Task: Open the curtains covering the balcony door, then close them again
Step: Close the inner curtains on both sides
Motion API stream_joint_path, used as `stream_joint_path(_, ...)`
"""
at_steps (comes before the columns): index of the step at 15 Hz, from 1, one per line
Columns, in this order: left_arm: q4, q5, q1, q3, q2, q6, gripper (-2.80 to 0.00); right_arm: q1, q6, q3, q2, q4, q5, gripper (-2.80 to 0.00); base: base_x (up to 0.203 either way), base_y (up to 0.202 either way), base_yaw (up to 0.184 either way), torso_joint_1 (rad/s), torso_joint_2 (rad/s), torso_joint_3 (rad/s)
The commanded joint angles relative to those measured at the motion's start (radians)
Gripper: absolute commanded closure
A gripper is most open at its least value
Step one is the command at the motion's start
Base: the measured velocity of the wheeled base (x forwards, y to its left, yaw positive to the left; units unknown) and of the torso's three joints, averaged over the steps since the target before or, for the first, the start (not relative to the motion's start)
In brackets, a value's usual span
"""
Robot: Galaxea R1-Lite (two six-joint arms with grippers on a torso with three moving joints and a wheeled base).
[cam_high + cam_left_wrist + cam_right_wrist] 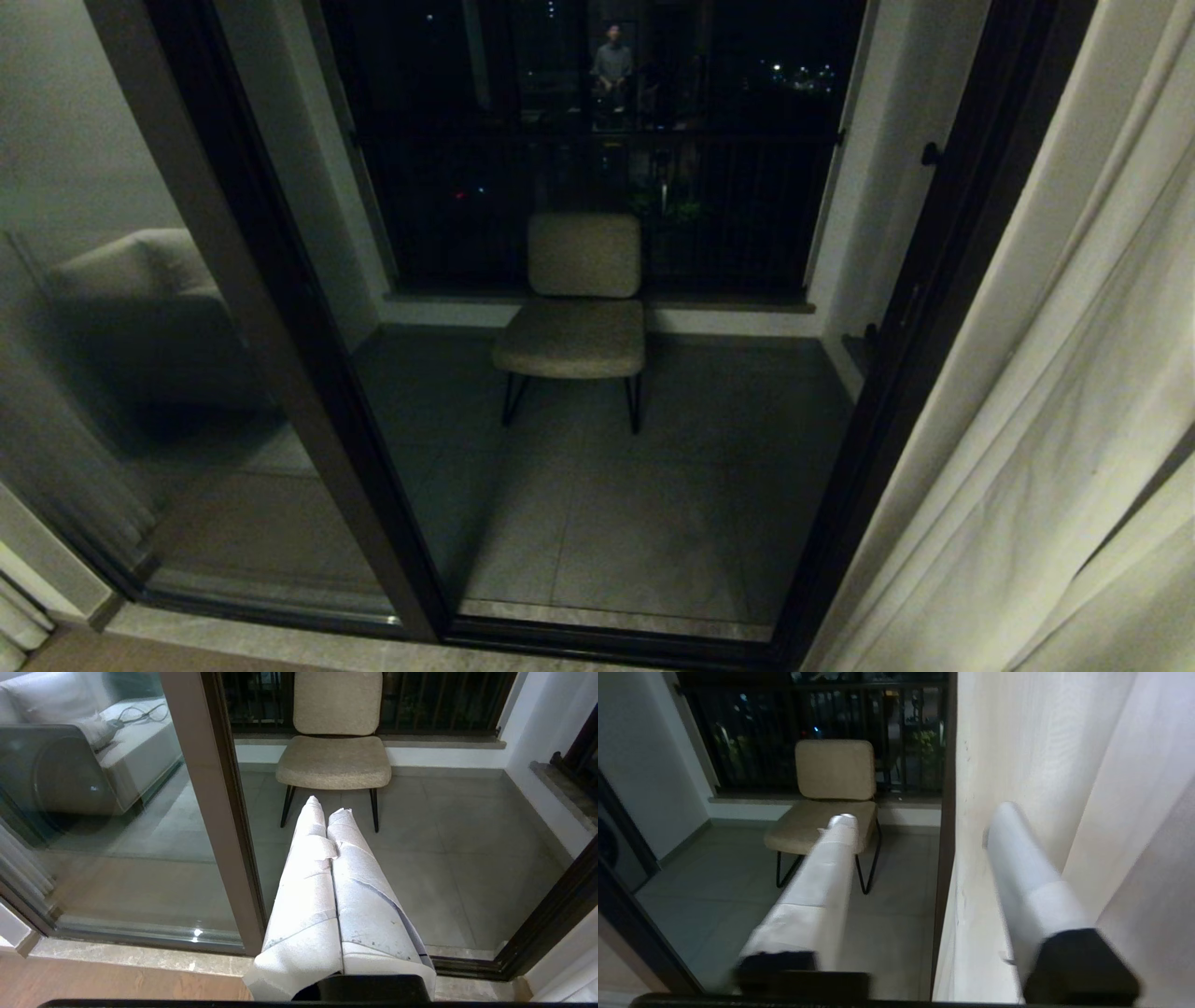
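The right gripper (920,816) has its jaws apart, straddling the inner edge of the curtains (1031,765) without clamping the cloth: one white-wrapped finger lies against the fabric, the other hangs free on the balcony side. The left gripper (329,805) has its jaws pressed together on nothing, pointing toward the doorway from inside the room. Beyond the jaws, grey floor tiles (653,504) run out onto a small balcony where a beige padded chair (574,308) on thin dark legs stands before a dark railing (747,215), night lights behind it. The balcony door (280,327) has a dark frame; its glass pane on the left reflects a sofa. The cream curtains hang in soft vertical pleats, gathered at the right of the doorway.
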Motion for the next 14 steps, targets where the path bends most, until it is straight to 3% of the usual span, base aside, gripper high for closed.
stream_joint_path(1,-0.001,0.001,-0.001,0.0,0.0,0.001,0.0,-0.016,0.0,-0.018,0.095,-0.019,0.0,-2.8,0.0,0.0,0.0,0.0,0.0,0.0)
stream_joint_path(11,-0.001,0.001,0.001,0.0,0.0,0.001,0.0,-0.138,-0.036,-0.278,0.486,-0.032,-0.006,-2.8,0.0,0.0,0.0,0.0,0.0,0.0)
stream_joint_path(14,-0.001,0.001,0.0,0.0,0.0,0.0,0.0,-0.156,-0.071,-0.286,0.581,-0.157,-0.011,-2.8,0.0,0.0,0.0,0.0,0.0,0.0)
